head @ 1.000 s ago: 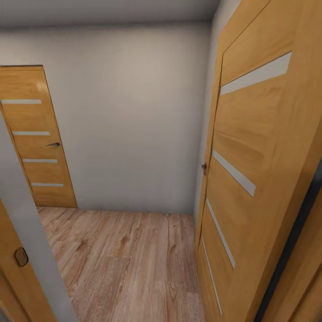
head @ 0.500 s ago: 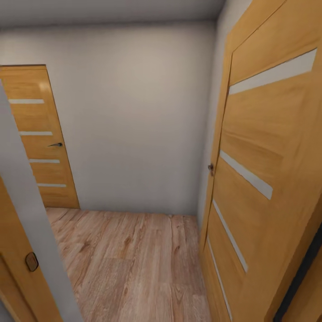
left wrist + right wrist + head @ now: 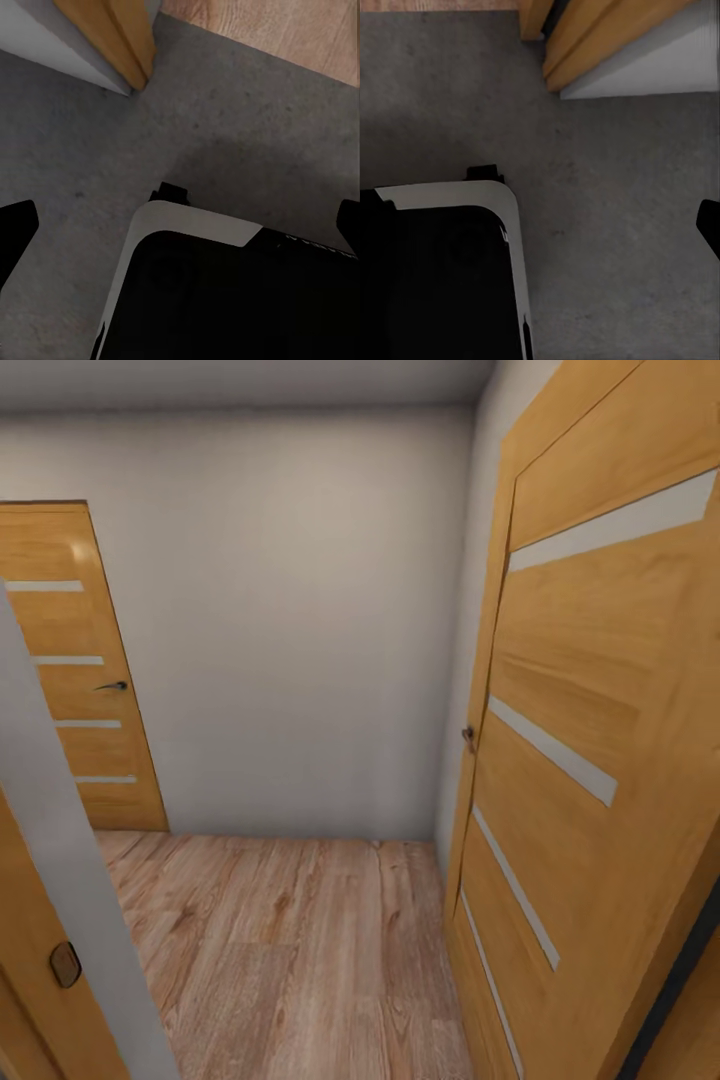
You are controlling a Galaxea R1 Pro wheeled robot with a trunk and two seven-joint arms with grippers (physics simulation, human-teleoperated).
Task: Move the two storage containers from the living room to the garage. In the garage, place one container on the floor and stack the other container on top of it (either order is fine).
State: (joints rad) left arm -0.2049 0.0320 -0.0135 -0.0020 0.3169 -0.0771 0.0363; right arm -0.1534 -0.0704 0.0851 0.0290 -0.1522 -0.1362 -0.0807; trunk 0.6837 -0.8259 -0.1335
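Fingers (image 3: pixel 19 225) of the left arm show as dark tips at opposite edges of the left wrist view, set wide apart with nothing between them; of the right arm one dark fingertip (image 3: pixel 709 225) shows at the edge of the right wrist view, so how far that pair is spread I cannot tell, and nothing is seen in its grip. Neither red-orange bin is in sight, so where the bins are cannot be told from this moment. Both wrist cameras look down on grey concrete floor (image 3: pixel 247 112), the robot's dark base (image 3: pixel 240 300) and the foot of a wooden door frame (image 3: pixel 124 37). Head camera: a small hallway with wood-plank flooring (image 3: pixel 290 940), plain grey wall (image 3: pixel 300 610), a closed wooden door (image 3: pixel 75 660) far left, an open door leaf (image 3: pixel 590 760) close on the right. Judgement: robot is in transit through a doorway, hands empty. To do it well: drive slowly, hold the base centred between frame and open leaf, arms tucked in.
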